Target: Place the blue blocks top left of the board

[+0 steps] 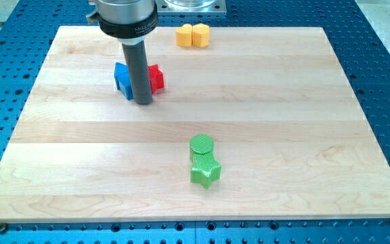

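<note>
Green star (205, 173) touches green cylinder (202, 146); my tip (143, 102), a jawless end effector, stands between blue block (122, 78) and red block (156, 78).

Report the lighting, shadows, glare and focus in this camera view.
Camera view: even, soft light on the pale wooden board, no strong glare; only faint shadows beneath the green round block and green star block; my tip sharp, in front of the blue block and red block; board edges slightly bowed.
</note>
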Robot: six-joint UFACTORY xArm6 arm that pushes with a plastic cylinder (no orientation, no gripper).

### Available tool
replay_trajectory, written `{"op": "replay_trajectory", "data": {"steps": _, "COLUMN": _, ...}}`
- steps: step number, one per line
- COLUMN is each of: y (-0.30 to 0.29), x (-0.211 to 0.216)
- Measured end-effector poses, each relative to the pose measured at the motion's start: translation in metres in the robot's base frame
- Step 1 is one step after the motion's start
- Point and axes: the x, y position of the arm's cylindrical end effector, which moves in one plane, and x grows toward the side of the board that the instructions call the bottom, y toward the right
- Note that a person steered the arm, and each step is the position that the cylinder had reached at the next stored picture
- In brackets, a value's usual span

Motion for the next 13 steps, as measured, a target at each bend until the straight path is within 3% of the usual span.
{"op": "replay_trajectory", "data": {"steps": 4, "y": -0.093, "x": -0.133}}
{"op": "replay_trajectory", "data": {"steps": 5, "y": -0.103, "x": -0.129}}
{"op": "replay_trajectory", "data": {"steps": 7, "y": -0.054, "x": -0.019}}
{"op": "replay_trajectory", "data": {"steps": 8, "y": -0.093, "x": -0.012}}
{"op": "replay_trajectory", "data": {"steps": 10, "y": -0.185, "x": -0.121}}
{"op": "replay_trajectory", "data": {"steps": 13, "y": -0.212, "x": -0.111}}
